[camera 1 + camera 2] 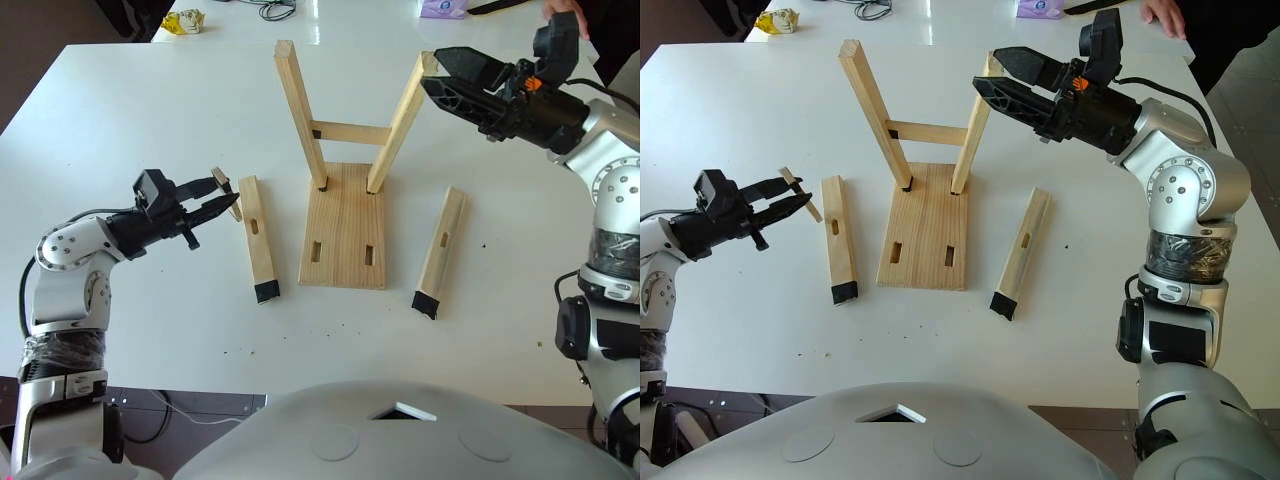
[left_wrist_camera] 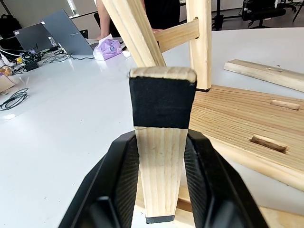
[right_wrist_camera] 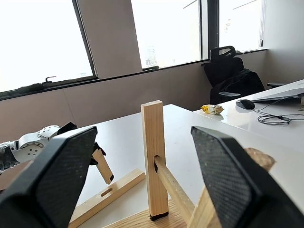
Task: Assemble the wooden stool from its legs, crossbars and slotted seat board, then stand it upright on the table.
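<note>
1. Head views: the seat board (image 1: 343,235) lies flat in the middle of the table, with two legs upright in its far slots. The right gripper (image 1: 430,70) is wide open near the top of the right standing leg (image 1: 402,120) and holds nothing.
2. Left wrist view: the left gripper (image 2: 160,147) is clamped on a short crossbar (image 2: 161,104). The wood looks light, stiff and smooth, so a grip at the middle seems best.
3. Right wrist view: the far standing leg (image 3: 154,156) may wobble in its slot, so push it gently.

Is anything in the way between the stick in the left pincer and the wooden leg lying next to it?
No, nothing visible is in the way. The left pincer holds the short stick right beside the lying leg.
</note>
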You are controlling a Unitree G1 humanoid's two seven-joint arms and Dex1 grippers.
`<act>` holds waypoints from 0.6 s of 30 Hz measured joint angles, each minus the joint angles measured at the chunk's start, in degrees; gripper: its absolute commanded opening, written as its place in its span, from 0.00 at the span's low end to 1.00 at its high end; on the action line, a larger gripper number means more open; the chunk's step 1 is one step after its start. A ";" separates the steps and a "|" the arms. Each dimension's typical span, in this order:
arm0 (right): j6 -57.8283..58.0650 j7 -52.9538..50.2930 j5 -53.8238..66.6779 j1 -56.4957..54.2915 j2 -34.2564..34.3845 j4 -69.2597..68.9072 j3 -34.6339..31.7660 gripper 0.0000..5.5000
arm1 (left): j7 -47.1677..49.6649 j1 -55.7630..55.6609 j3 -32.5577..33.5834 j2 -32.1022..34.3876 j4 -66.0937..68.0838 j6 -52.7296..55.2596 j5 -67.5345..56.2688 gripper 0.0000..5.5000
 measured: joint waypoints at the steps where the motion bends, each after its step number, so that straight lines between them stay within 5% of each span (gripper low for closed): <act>1: 0.00 0.11 0.00 0.00 0.00 0.10 0.02 0.66 | 0.03 0.57 0.02 -0.06 -0.99 0.09 -0.20 0.24; 18: -0.41 2.29 -0.77 -2.08 -0.02 2.66 1.73 0.66 | -3.37 4.99 -1.39 0.92 -6.50 -0.69 -0.78 0.24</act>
